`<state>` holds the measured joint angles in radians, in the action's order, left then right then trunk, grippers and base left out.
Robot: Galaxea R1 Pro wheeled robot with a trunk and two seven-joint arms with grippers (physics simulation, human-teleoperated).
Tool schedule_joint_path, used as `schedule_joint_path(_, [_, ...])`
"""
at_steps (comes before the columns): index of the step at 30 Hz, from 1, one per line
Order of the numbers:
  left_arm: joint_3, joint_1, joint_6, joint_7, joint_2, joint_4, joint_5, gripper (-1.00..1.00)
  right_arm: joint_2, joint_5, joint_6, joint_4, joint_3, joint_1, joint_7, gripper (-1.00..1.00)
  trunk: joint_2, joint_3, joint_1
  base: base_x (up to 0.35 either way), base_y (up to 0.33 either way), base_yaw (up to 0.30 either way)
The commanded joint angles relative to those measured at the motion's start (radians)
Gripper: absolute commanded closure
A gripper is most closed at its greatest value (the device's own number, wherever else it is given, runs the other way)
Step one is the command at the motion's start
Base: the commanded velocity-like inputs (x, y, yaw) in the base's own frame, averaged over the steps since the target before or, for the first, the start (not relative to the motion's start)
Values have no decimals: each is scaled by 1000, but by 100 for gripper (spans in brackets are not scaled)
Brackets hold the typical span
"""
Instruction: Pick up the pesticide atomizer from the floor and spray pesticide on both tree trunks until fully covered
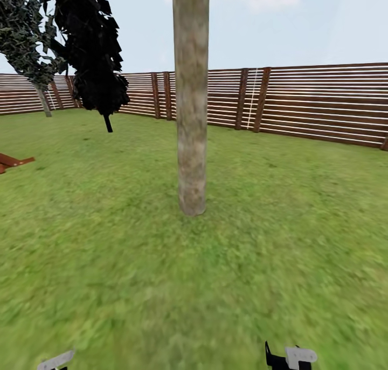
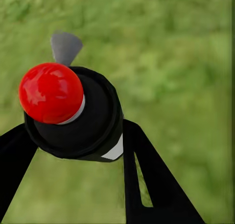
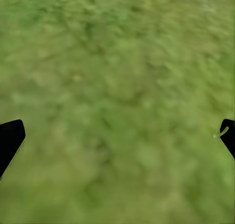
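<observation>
Pesticide atomizer (image 2: 73, 116) between fingers (image 2: 152, 185), nozzle toward grass (image 2: 186, 52).

A fenced garden under open sky. Wide green lawn (image 1: 108, 251), a bare mottled tree trunk (image 1: 191, 116) standing mid-grass, dark leafy trees (image 1: 91, 52) behind. Ringed by a brown slatted wooden fence (image 1: 323, 105).

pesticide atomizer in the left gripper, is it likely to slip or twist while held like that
The pesticide atomizer looks rigid, so squeezing probably won't deform it. Its rounded, smooth body between the left gripper fingers might rotate or slide. It seems small, likely light.
</observation>
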<state>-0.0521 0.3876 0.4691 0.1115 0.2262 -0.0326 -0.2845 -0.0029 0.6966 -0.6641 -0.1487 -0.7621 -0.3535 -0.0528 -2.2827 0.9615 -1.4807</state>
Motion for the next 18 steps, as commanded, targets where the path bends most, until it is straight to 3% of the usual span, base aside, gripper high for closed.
schedule_joint_path(1, [-5, 1, 3, 0, 0, 0, 2, 100, 0, 11, -3, 1, -5, -1, -6, -100, 0, 1, 0, 340, 0, 0])
schedule_joint_path(18, [-5, 1, 2, 0, 7, -1, 2, 100, 0, 11, -3, 0, -5, -1, -7, -100, 0, -2, 0, 340, 0, -40])
